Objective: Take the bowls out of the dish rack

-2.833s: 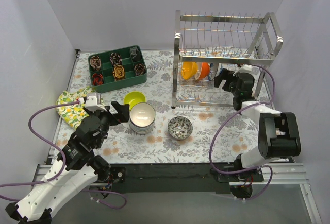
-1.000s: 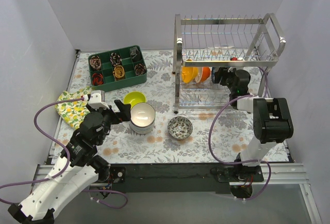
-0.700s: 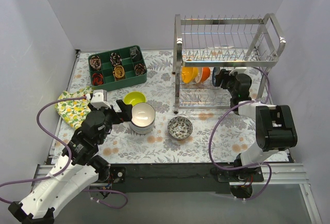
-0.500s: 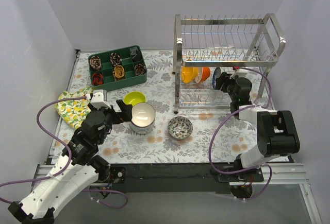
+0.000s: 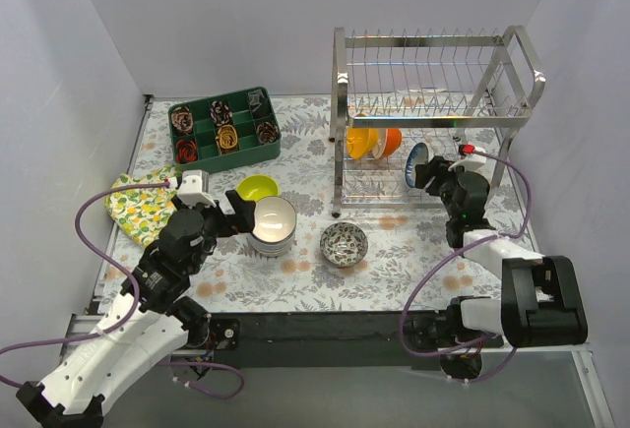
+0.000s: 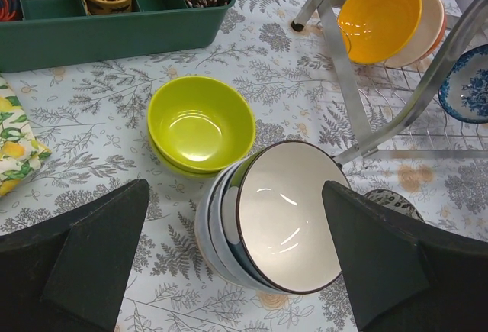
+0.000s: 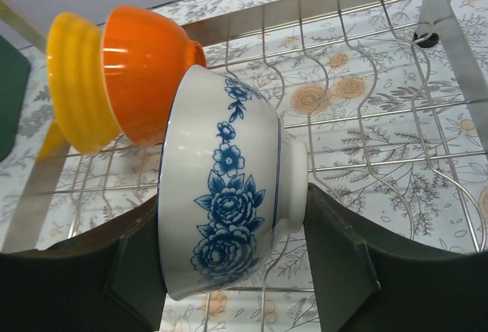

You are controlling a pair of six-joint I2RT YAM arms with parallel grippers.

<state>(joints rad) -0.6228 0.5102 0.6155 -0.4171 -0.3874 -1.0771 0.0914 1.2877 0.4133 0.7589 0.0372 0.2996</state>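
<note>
Right wrist view, frame centre: jaws of the right gripper (image 7: 232,259) clamp the blue-flowered bowl (image 7: 221,195); jaws of the left gripper (image 6: 240,254) gape wide, empty.

Left wrist view: the green tray (image 6: 114,30) runs off the top edge, the blue-patterned bowl (image 6: 467,84) is cut by the right edge, and a speckled bowl (image 6: 381,195) shows only a sliver behind the stack of bowls (image 6: 278,225). From above, the right gripper (image 5: 429,170) hides part of that blue-patterned bowl; the tray's contents are too small to identify.
</note>
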